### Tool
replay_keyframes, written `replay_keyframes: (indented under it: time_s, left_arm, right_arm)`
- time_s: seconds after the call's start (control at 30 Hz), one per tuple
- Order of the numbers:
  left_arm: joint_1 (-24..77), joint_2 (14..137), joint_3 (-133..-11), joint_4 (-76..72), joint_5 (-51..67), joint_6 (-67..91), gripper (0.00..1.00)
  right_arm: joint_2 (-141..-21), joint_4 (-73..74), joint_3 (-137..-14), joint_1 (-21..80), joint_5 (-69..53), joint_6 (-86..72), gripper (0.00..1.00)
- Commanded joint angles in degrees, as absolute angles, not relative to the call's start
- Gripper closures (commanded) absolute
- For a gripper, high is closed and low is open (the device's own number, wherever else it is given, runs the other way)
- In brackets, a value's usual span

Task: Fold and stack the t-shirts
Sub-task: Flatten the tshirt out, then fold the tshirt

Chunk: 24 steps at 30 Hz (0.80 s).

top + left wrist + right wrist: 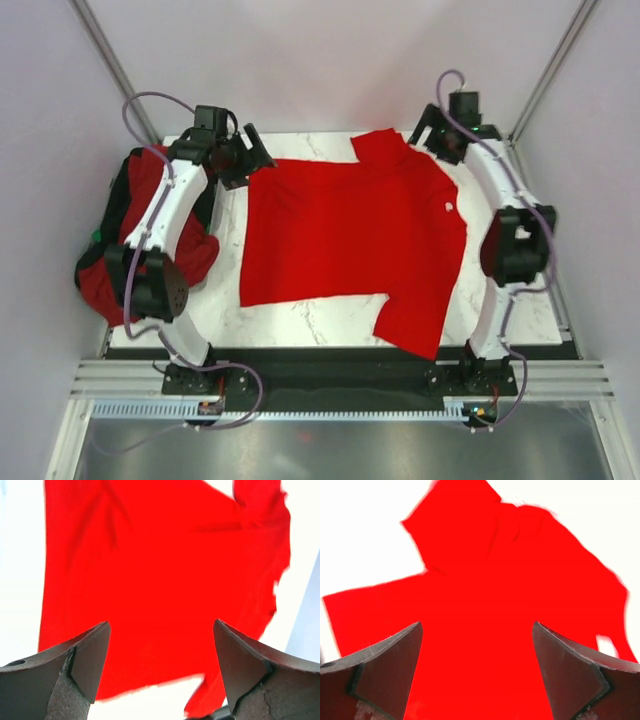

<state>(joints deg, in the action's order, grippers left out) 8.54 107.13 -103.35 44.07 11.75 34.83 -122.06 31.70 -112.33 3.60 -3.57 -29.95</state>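
Both my hands are wide open and empty: my left hand (250,150) hovers by the far hem corner of the red t-shirt (350,225), and my right hand (428,130) by its far sleeve (380,147). The shirt lies spread flat on the desk (330,315), its neck label (449,207) to the right. If I close on one layer only, or my two grips land unevenly, I expect the fold to skew and wrinkle. The near sleeve (412,325), right at the desk's front edge, could drag or slip over it.
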Motion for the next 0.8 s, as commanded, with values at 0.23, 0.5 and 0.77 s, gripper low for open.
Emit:
replay_keyframes:
  time_s: [0.23, 0.5, 0.77]
  left_arm:
    - [25.82, 64.56, -58.94, 55.81, -5.53, 42.09, 0.13]
    - [25.41, 51.06, -39.04, 50.46, -5.8, 55.28, 0.13]
    - [17.06, 60.81, -31.29, 38.95, -3.42, 54.41, 0.16]
  right_arm:
    - [-74.38, 37.18, -63.79, 13.79, -3.34, -34.35, 0.02]
    - [-53.8, 38.67, -41.15, 24.6, -2.99, -43.85, 0.02]
    - [-48.34, 45.97, -39.46, 25.93, -0.44, -45.44, 0.02]
